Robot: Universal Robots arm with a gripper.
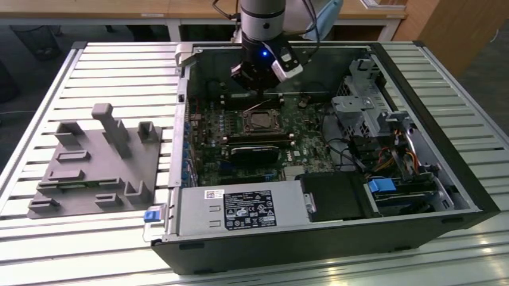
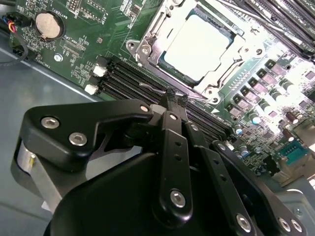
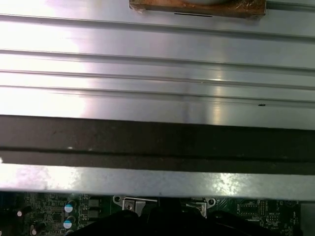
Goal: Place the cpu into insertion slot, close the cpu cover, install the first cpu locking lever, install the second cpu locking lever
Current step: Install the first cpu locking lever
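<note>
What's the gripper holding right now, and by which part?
The gripper is shut on the thin wire locking lever beside the cpu cover, pinching its hooked end; the cpu sits in the socket.

No print can be read (the power-supply label [image 1: 247, 210] stays illegible).

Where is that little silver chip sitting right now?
The cpu lies in the insertion slot on the green board, framed by the cpu cover, just beyond the gripper in the second wrist view.
</note>
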